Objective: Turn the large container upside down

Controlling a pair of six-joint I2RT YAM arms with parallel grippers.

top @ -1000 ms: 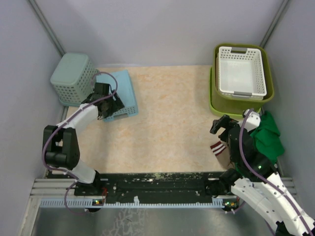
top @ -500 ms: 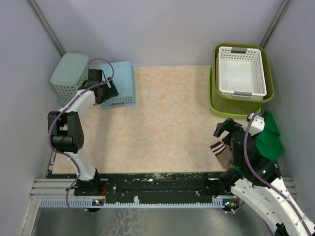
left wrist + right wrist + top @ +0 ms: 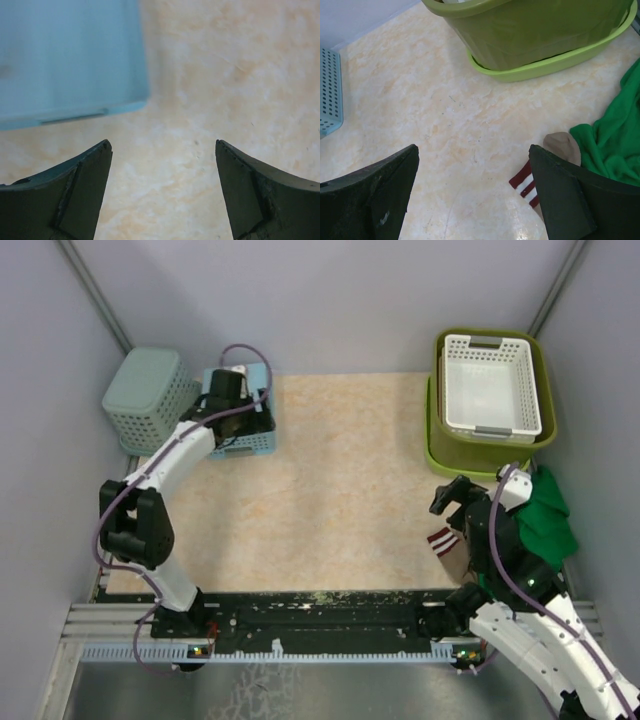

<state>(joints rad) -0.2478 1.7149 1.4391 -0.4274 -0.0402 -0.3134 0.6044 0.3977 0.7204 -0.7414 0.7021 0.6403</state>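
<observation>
Top view: lime-green tub (image 3: 436,454) sits at the desk's (image 3: 340,470) 1 o'clock corner, bottom of a stack. Only its lighter edge shows, at 6 and 9 o'clock of the olive basket (image 3: 540,352) above it. White basket (image 3: 492,390) is nested inside the olive basket, open side up. Can't tell which way up the tub itself is. Left tool (image 3: 238,406) is over the blue basket (image 3: 262,440) at the desk's 10 o'clock corner, arm stretched out. Mint basket (image 3: 148,395) stands just beside the blue one, at its 9 o'clock. Right tool (image 3: 452,494) hangs near the tub's 6 o'clock edge, not touching. Striped sock (image 3: 440,540) and green cloth (image 3: 548,518) lie at the desk's 4 o'clock.

Left wrist: left tool (image 3: 161,144) jaws wide apart, nothing between them, bare desk (image 3: 215,75) below. Blue basket (image 3: 65,55) fills the 10 o'clock part of the view, blurred and clear of both fingers.

Right wrist: right tool (image 3: 473,148) jaws spread wide, holding nothing. Olive basket (image 3: 535,30) at 12 o'clock, lime-green tub (image 3: 555,64) showing as a paler rim under it, close to the desk (image 3: 420,90). Striped sock (image 3: 526,181), red and white bands with a tan end, at 5 o'clock beside the right finger. Green cloth (image 3: 615,145) at 3 o'clock, touching the sock. Blue basket (image 3: 330,90) at 9 o'clock.
</observation>
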